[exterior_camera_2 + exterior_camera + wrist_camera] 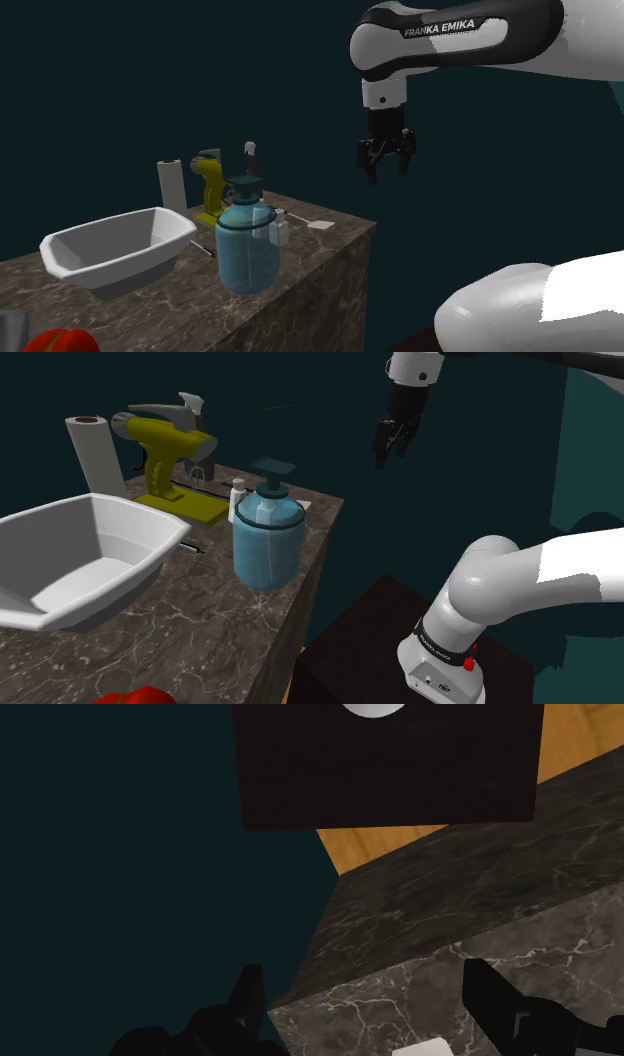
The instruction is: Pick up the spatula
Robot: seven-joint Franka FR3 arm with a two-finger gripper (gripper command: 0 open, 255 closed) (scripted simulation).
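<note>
Spatula (320, 225) lies flat on the marble tabletop (330, 262), white blade close to the far corner at the second exterior view's right, thin handle running back toward a small white bottle (277, 232). A blue soap dispenser (247, 248) stands nearer the camera. A white basin (115, 245), a paper towel roll (170, 180) and a yellow appliance (210, 190) sit further left in that view. Tool (385, 165) hangs high, out past the tabletop's edge, well apart from the spatula, fingers spread and holding nothing. In the wrist view the corner of the tabletop lies between the fingers, a white sliver, likely the blade, beside them. Judgement: task barely begun. Approach, descent, grip and lift are all left to do.
</note>
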